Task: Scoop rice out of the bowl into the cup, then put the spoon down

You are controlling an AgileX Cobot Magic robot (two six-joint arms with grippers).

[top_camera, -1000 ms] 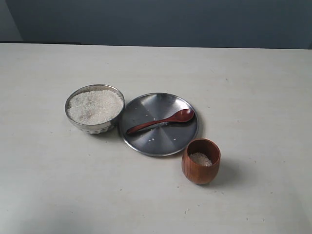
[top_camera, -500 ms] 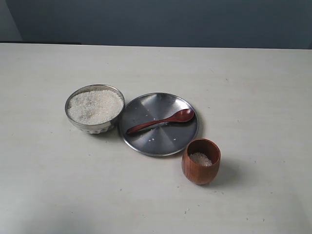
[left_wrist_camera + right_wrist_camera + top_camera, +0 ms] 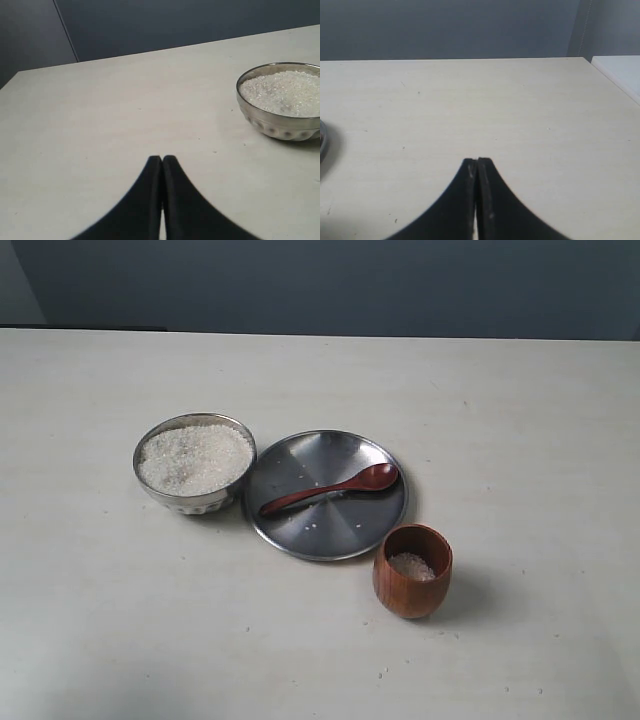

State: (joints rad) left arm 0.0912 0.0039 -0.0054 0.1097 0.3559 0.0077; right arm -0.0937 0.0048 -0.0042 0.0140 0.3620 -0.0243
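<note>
The steel bowl (image 3: 195,464) stands left of centre, heaped with white rice (image 3: 195,457); the left wrist view shows the same bowl (image 3: 281,102) off to one side. The wooden spoon (image 3: 330,489) lies on the flat steel plate (image 3: 330,525), its head toward the right. The wooden cup (image 3: 412,570) stands in front of the plate's right edge with a little rice (image 3: 412,566) inside. My left gripper (image 3: 162,159) is shut and empty above bare table. My right gripper (image 3: 477,161) is shut and empty too. Neither gripper appears in the exterior view.
A few stray grains lie on the table near the cup (image 3: 385,672) and on the plate. A sliver of the plate's rim (image 3: 322,140) shows at the edge of the right wrist view. A dark wall stands behind the table.
</note>
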